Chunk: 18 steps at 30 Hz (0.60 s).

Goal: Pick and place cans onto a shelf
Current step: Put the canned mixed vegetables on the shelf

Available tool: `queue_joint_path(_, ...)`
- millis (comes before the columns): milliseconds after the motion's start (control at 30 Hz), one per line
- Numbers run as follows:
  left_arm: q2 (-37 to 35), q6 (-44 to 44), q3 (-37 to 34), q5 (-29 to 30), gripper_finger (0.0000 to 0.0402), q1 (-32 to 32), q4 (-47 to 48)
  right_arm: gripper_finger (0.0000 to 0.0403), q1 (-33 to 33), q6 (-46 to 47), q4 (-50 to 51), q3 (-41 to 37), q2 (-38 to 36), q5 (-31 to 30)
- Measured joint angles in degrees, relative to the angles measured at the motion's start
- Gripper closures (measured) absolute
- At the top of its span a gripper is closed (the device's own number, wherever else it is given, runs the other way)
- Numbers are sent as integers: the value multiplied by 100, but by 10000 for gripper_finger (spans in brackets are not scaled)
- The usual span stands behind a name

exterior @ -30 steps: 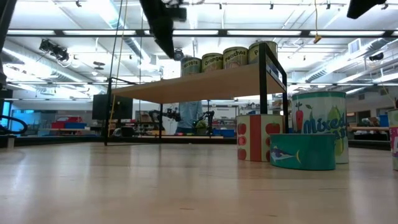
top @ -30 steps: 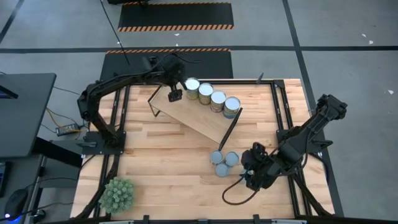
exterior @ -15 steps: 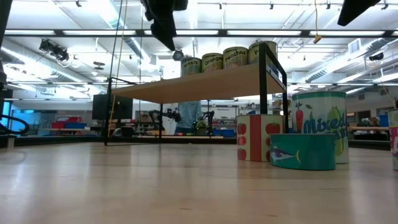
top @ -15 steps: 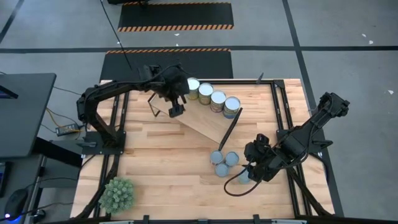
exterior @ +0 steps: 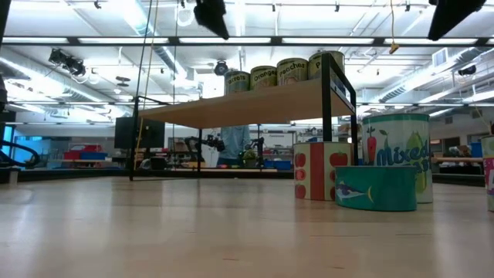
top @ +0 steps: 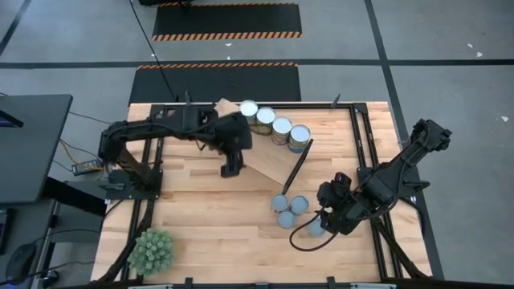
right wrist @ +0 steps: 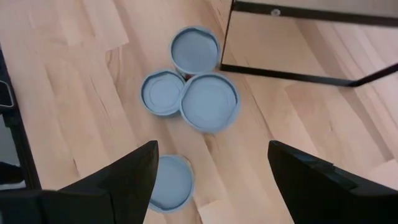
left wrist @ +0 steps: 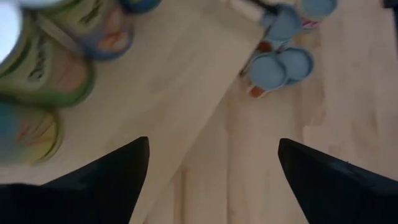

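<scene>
Clearly, "Orange" and "Peaches" are read on the shelf's (exterior: 255, 104) four cans (exterior: 292, 70), "Mixed" on a surface (top: 209, 217) can (exterior: 395, 158), while both the left gripper (left wrist: 208, 168) and right gripper (right wrist: 211, 171) are held open, empty.

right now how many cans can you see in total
8. Four stand in a row on the shelf: cans at. Four are on the table: a touching cluster at, and one apart by the right gripper.
</scene>
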<state>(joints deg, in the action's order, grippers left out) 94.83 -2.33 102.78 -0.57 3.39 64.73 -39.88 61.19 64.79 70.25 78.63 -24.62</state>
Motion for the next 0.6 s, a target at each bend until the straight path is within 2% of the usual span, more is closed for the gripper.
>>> queue_joint_path(267, 0, 179, 0, 813, 86, -827, -238, 94, -63, 237, -351, -244, 2, 20)
queue_joint_path(433, -9, 141, -61, 919, 108, -1147, -420, 94, -5, 16, -425, -244, 2, 188)
queue_joint_path(600, -148, 190, -634, 1039, 130, -1419, -1000, 91, 33, 16, -551, -244, 2, 212)
